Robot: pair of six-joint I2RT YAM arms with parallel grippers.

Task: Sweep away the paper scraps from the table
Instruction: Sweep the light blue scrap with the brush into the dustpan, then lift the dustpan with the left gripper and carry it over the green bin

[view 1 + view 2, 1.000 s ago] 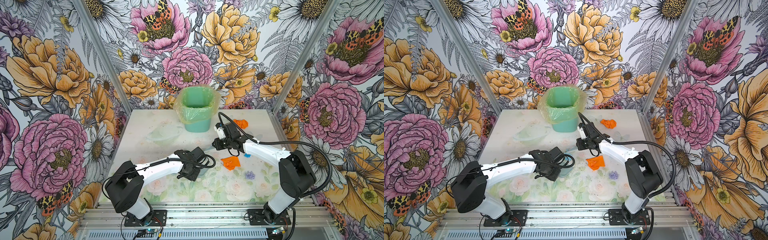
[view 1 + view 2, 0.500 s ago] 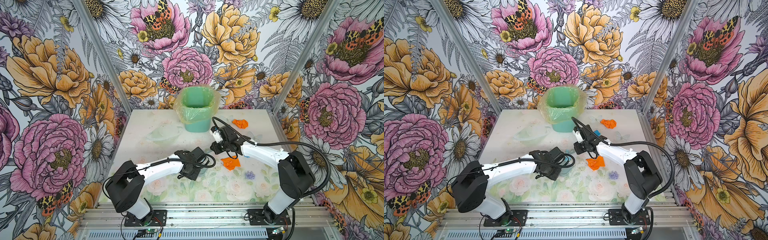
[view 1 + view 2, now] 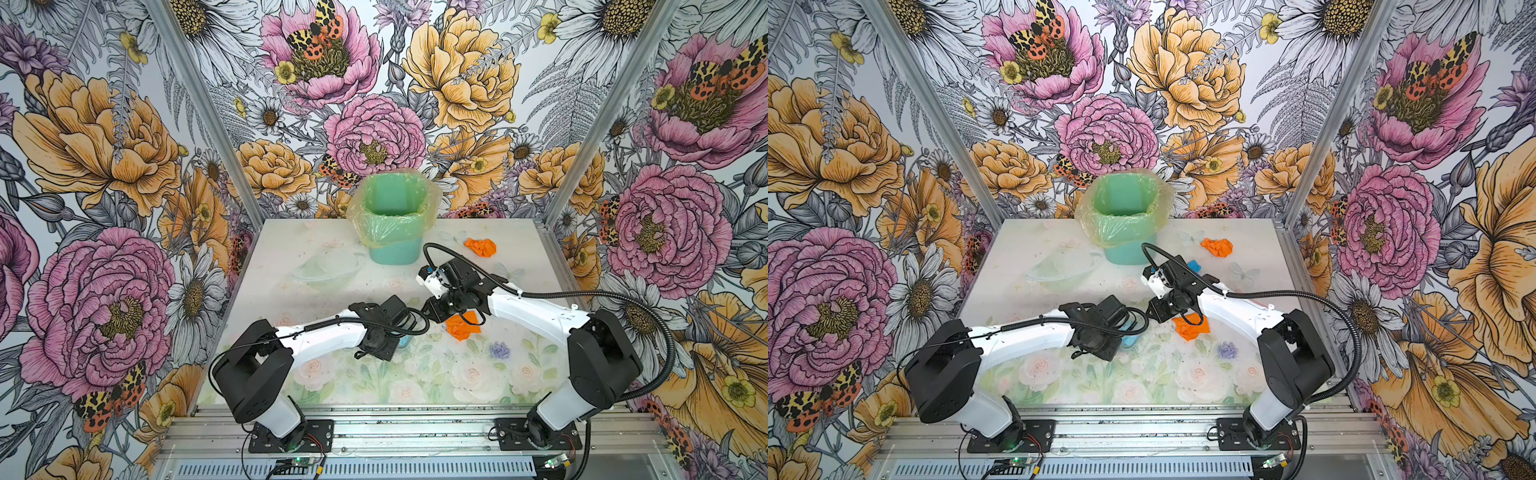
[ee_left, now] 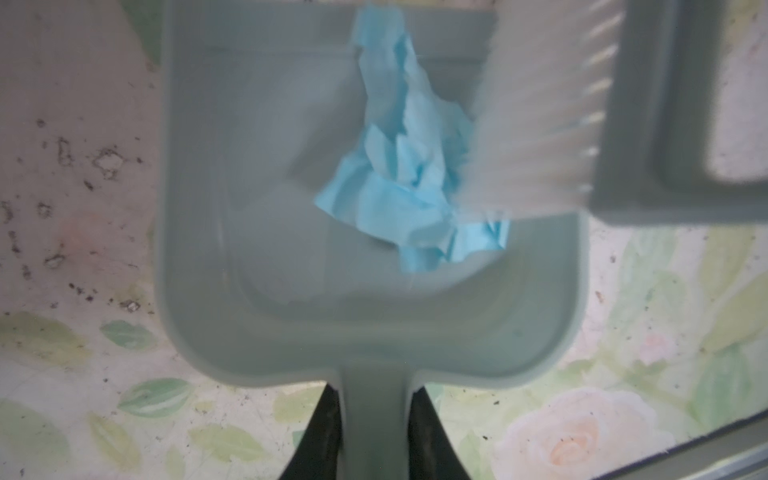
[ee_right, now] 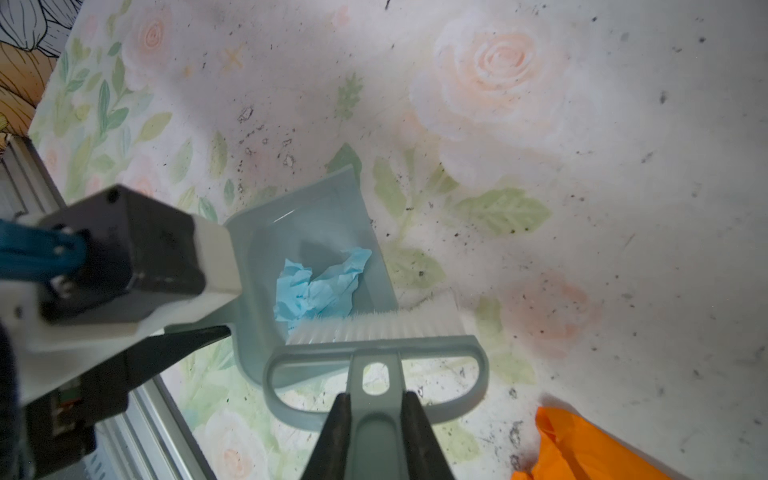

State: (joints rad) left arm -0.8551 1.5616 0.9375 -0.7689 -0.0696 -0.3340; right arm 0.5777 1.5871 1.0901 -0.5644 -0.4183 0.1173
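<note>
My left jaws are clamped on the stem of the dustpan (image 4: pixel 249 208), and my right jaws are pinched shut on the flat handle of the brush (image 5: pixel 436 345). One light blue scrap (image 4: pixel 407 174) already lies inside the pan, with the white bristles (image 4: pixel 536 137) touching its side at the open mouth.

What matters for the next move is that the nearer orange scrap (image 3: pixel 462 325) lies on the counter (image 3: pixel 274 249) just right of the brush, with the brush between it and the pan. The right arm is closer, and I judge a leftward stroke would carry it in. The pan's long axis runs left to right, mouth facing right.

Another orange scrap (image 3: pixel 481 247) sits far right, beside the lined green bin (image 3: pixel 395 249), with a small blue scrap (image 3: pixel 1194 264) close by. The scraps are all thin, crinkled paper and look light and springy. The pan and brush are smooth, hard grey-blue plastic, and the counter is matt and speckled.
</note>
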